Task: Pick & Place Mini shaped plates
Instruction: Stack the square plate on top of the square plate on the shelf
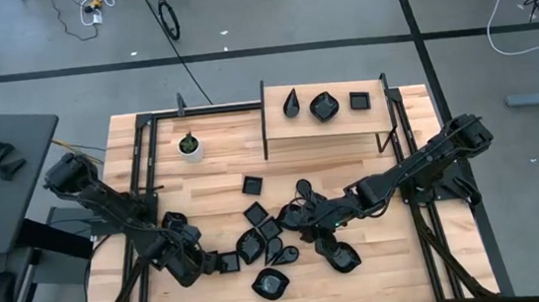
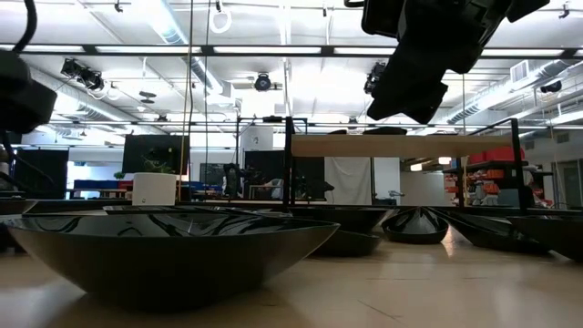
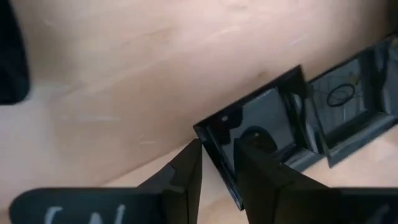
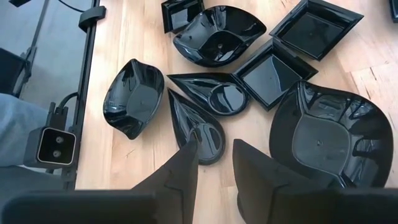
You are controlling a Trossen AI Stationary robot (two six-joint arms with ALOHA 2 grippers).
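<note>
Several glossy black mini plates (image 1: 268, 240) lie in a cluster on the wooden table's near middle; three more stand on a raised shelf (image 1: 277, 130) at the far side. My left gripper (image 1: 209, 264) is low at the cluster's left end, closing on a small square plate (image 3: 267, 124) that lies flat on the table. My right gripper (image 4: 216, 146) hovers open above the cluster, its fingers over the round end of a teardrop plate (image 4: 198, 127), touching nothing. In the low view a large rounded plate (image 2: 173, 246) fills the foreground. My left gripper is closing on the small square plate's rim, near a corner (image 3: 214, 146). One finger (image 3: 186, 171) is outside the rim on the table side, the other (image 3: 261, 174) over the plate's inside. The fingers come from above, slanting. The plate's bottom rests on the table.
A small white pot with a green plant (image 1: 189, 146) stands at the far left. A second square plate (image 3: 348, 99) touches the one at my left gripper. Black frame rails (image 1: 139, 183) run along both table sides. Bare wood (image 1: 400, 267) lies at the near right.
</note>
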